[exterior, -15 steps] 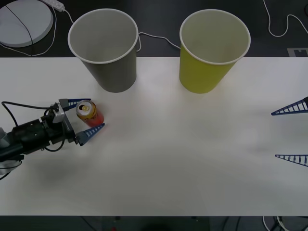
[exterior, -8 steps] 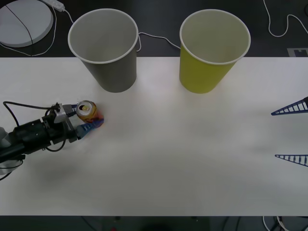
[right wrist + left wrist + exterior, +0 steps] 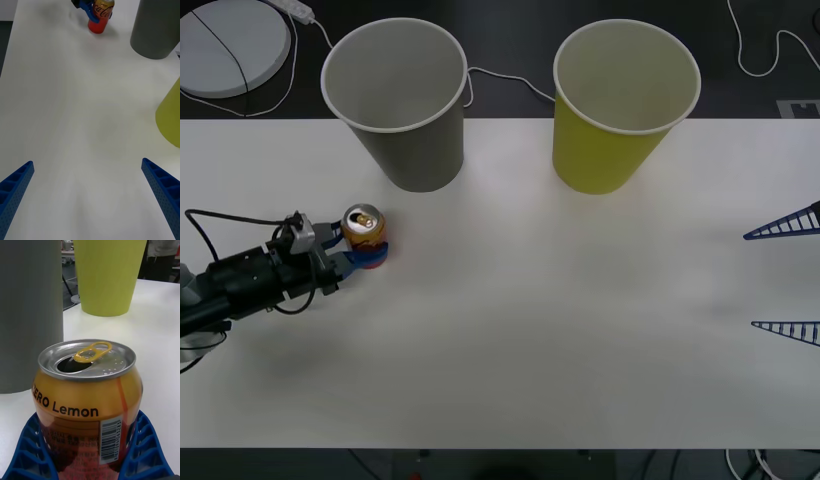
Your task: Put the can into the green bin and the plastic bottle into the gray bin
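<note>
In the front view, the can stands upright on the white table, at its left side, in front of the gray bin. The left gripper comes from the left edge and its blue fingers are pressed on the lower part of the can, one on each side. The green bin stands at the far edge, to the right of the gray bin and well apart from the can. The right gripper is at the right edge, with its two fingers wide apart and nothing between them.

In the right wrist view, the right gripper's fingers are in the two corners over bare table. The can is far off, with a blue finger against it, near the gray bin.

In the left wrist view, the can sits between the two blue fingers, which touch its sides. Its top is open, with a yellow tab. The gray bin and the green bin stand behind it.
</note>
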{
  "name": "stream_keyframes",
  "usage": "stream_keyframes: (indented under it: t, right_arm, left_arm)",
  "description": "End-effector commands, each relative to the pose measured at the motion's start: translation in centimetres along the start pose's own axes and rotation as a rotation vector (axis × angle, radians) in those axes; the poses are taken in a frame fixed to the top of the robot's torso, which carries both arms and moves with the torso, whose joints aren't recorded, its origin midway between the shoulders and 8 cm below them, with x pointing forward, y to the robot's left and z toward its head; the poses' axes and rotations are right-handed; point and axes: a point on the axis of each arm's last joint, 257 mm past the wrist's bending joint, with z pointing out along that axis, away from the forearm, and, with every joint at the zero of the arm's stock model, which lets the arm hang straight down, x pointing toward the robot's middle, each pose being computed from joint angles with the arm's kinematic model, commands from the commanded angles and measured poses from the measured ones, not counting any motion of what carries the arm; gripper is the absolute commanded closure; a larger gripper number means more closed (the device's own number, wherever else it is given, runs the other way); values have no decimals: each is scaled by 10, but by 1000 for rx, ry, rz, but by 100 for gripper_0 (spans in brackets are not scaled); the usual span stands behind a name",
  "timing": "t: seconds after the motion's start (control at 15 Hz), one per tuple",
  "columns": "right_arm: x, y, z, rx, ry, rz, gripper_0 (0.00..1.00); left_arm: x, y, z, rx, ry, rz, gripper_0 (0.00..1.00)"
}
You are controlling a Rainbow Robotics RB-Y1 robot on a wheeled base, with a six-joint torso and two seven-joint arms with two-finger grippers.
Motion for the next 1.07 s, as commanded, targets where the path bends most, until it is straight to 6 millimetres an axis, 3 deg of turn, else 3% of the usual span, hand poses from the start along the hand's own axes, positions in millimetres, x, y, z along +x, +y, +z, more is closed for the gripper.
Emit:
stream_keyframes:
  t: [0.07, 0.67, 1.07]
  right_arm:
    - [0, 0, 0, 0, 0, 0, 0]
    - [0, 0, 0, 0, 0, 0, 0]
    - [0, 0, 0, 0, 0, 0, 0]
  left_arm:
    - [-5, 4, -9, 31, 12, -9, 100]
    - [-63, 2, -61, 173, 152, -97, 100]
    - [-109, -9, -79, 151, 352, -64, 100]
